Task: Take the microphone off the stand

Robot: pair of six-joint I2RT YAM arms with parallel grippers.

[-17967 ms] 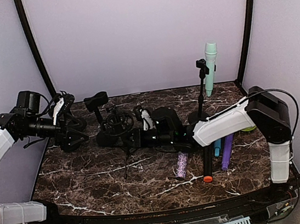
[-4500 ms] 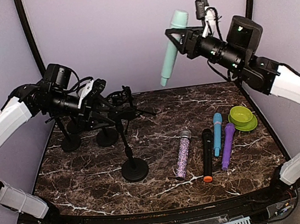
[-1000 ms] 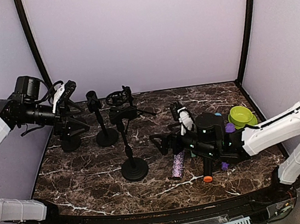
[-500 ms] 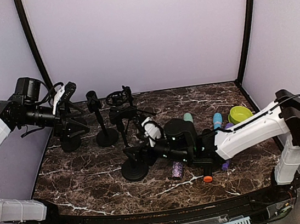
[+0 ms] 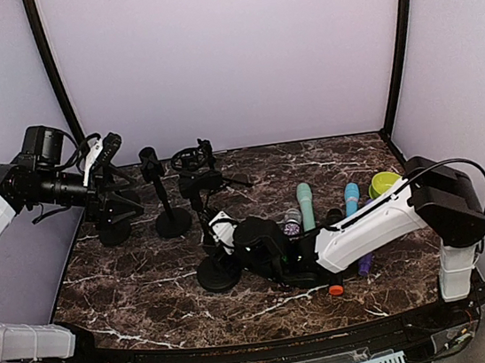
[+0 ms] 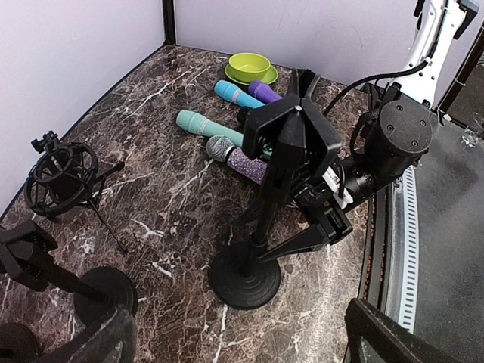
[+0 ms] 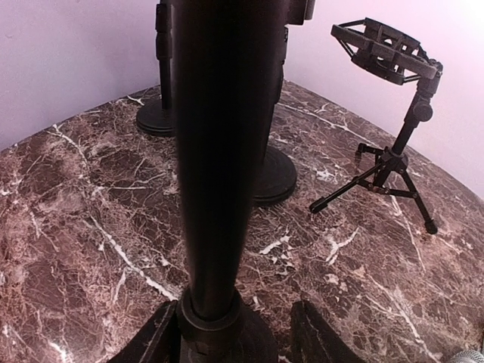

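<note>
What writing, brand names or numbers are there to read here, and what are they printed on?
No readable text in any view.
The teal microphone, the stand and the green bowl show no words, labels or numbers.

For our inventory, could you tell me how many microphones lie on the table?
5, in a row right of centre: teal microphone, glittery microphone, black microphone, blue microphone, purple microphone. The right arm may hide more.

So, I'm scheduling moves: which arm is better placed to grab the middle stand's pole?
Right. The right gripper straddles the stand's pole near the base; the left gripper hovers by the back-left stands.
</note>
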